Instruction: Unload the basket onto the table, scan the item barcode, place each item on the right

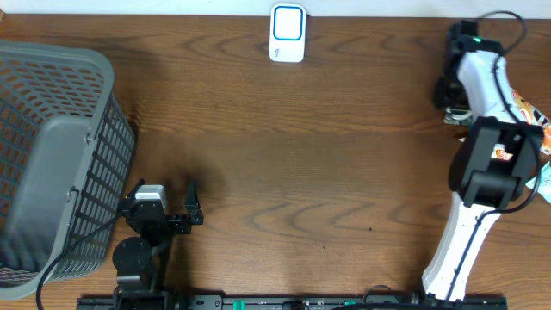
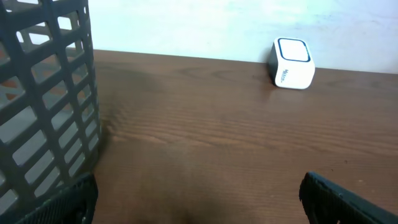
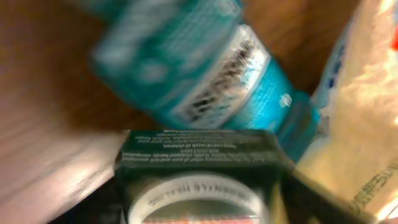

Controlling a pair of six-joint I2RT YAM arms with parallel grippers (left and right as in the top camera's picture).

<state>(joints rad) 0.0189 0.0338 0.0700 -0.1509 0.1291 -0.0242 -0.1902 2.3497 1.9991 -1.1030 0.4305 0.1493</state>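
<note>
Dark green rectangular box with a round white label [image 3: 199, 171] fills the bottom of the right wrist view. It lies at the far right of the brown wooden table [image 1: 327, 172], in a small heap of goods. I judge it to be the item meant for scanning, though the view is blurred and no barcode shows on the face in sight. Just behind it lies a teal plastic bottle with a white printed label [image 3: 186, 68], close against the box's far edge, and a cream plastic bag [image 3: 367, 106] crowds in from the right. The right gripper [image 3: 202, 205] is down over the box, with 1 dark finger at each lower corner of its view and the box between the 2. Whether the jaws press on it or stand clear I cannot tell. The white boxy scanner with a blue-ringed window [image 1: 287, 33] stands at the middle of the table's far edge, well apart from the heap. The left gripper [image 2: 198, 202] is spread wide and holds nothing, raised over bare wood just beside the grey plastic lattice basket [image 1: 52, 155]. The step in hand looks like securing the box. To do it well, centre the jaws on 2 opposite sides and catch neither bottle nor bag. Lift straight up, then turn the barcode face squarely to the scanner window and hold it steady.
</note>
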